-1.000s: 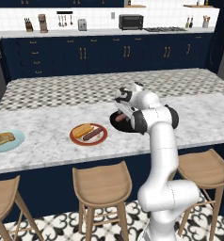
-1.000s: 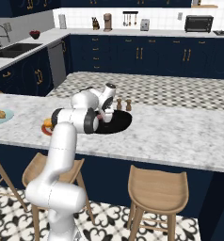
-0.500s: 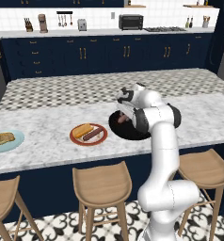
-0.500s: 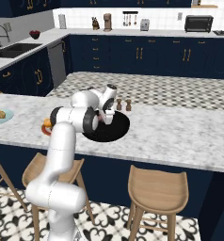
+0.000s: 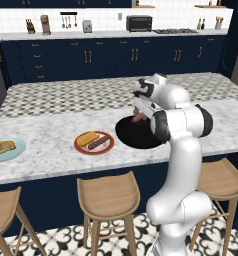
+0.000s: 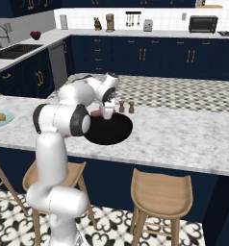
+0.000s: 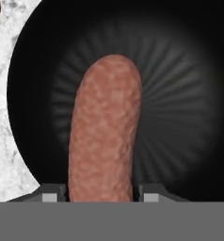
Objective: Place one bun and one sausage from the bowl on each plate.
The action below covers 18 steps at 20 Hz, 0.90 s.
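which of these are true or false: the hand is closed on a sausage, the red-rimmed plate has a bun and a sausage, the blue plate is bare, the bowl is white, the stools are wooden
1. The hand is closed on a sausage. True; the fingertips sit on either side of it, over the bowl.
2. The red-rimmed plate holds a bun and a sausage. True.
3. The blue plate is bare. False; a bun lies on it.
4. The bowl is white. False; it is all black.
5. The stools have wooden seats. True.
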Tool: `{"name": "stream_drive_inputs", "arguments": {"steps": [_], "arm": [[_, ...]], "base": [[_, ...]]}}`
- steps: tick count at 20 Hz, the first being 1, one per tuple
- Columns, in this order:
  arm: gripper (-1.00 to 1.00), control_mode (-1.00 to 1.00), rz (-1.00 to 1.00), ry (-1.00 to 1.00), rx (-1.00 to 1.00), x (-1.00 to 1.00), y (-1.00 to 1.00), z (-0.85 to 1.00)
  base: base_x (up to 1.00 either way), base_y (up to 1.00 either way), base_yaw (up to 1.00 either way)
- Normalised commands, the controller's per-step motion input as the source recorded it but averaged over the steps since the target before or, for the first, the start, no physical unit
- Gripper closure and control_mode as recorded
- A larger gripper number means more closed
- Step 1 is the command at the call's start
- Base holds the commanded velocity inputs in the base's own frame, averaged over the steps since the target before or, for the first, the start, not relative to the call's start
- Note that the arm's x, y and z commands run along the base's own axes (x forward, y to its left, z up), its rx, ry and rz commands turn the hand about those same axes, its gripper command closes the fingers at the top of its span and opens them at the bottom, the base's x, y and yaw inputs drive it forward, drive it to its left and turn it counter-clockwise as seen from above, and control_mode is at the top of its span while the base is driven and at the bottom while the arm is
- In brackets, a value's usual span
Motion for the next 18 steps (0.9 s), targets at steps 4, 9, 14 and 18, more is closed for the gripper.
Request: {"name": "stream_drive_inputs", "arguments": {"steps": [4,9,14,18], "arm": [[1.0,-1.0,-0.13,0.26,0.0,-1.0,-0.06,1.0],[1.0,-1.0,-0.13,0.33,0.0,-1.0,0.0,0.86],[1.0,-1.0,-0.12,0.29,-0.02,-1.0,0.0,0.48],[1.0,-1.0,-0.03,0.09,-0.1,-1.0,0.2,0.09]], "base": [[0.0,0.0,0.0],[0.0,0.0,0.0],[0.0,0.0,0.0],[0.0,0.0,0.0]]}}
